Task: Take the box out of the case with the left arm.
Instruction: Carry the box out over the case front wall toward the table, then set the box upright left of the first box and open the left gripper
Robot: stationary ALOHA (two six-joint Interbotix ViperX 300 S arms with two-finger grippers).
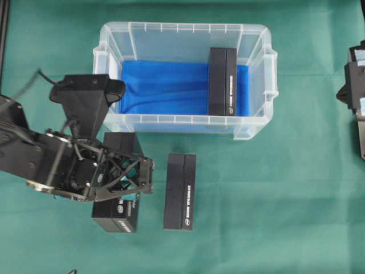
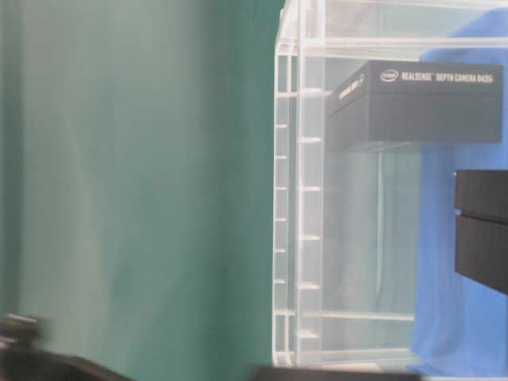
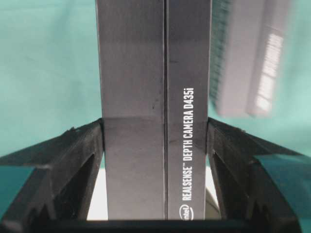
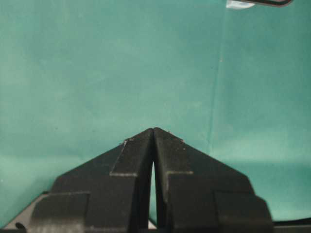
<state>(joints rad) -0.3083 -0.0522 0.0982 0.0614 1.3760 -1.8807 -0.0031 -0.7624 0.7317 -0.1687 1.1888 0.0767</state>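
Left gripper (image 3: 155, 145) is clamped on a black box (image 3: 155, 97): in the left wrist view both fingers (image 3: 77, 160) press flat against the box's long sides, teal pads visible at the lower corners. White print running up the box face reads "intel REALSENSE DEPTH CAMERA D435i". In the overhead view this held box (image 1: 117, 214) sits at lower left of frame, outside the case (image 1: 108, 43), over the green table cover (image 1: 285, 200), mostly hidden under the left arm (image 1: 34, 160); only part of an Intel logo shows on its near end. Can't tell from the pictures whether it's resting on the cover or lifted. A second black box (image 1: 181, 191) lies just right of it on the cover, apart from it, white lettering along its side too small to read overhead; the same box shows blurred at upper right of the left wrist view (image 3: 252, 53). A third black box (image 1: 223, 81) is inside the case at its right end, lying on the blue cloth (image 1: 159, 85). The table-level view shows it through the clear ribbed wall (image 2: 302, 198), with "intel REALSENSE DEPTH CAMERA D435i" legible on its side (image 2: 421, 99). Right gripper (image 4: 153, 133) is closed, fingertips together with nothing between them, above bare green cover; overhead, the right arm (image 1: 355, 85) is at the right frame edge, well apart from the case.
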